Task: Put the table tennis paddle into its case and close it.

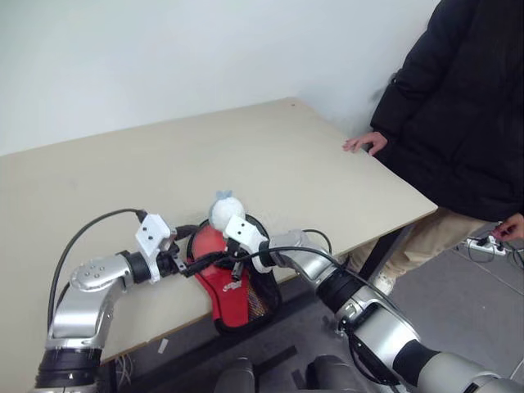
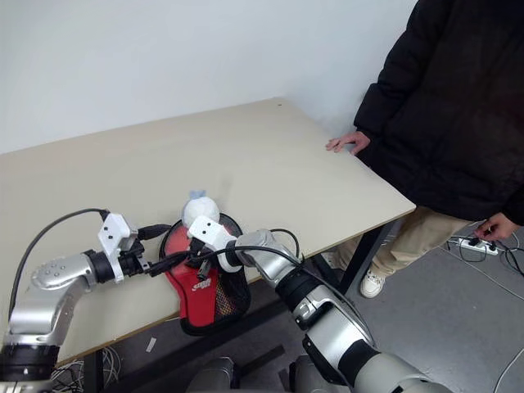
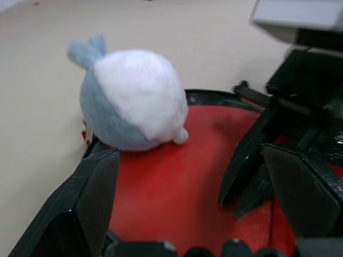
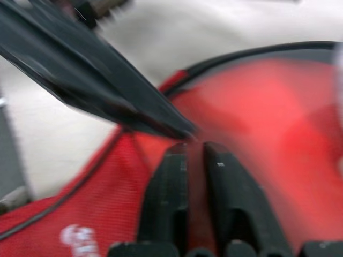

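Note:
The table tennis paddle (image 1: 211,250) lies with its red face up inside the case (image 1: 260,304), whose black-edged mesh and red label hang over the table's front edge. My left gripper (image 1: 183,264) reaches in from the left, open wide over the red face (image 3: 161,193). My right gripper (image 1: 232,265) comes from the right and points left over the case's red part. Its fingers (image 4: 166,198) stand close together with a narrow gap and nothing seen between them. The handle is hidden.
A whitish-grey plush ball (image 1: 223,211) rests against the case's far rim. A person in a black jacket stands at the table's right corner, one hand (image 1: 364,143) on the tabletop (image 1: 270,155). A power strip (image 1: 483,243) lies on the floor.

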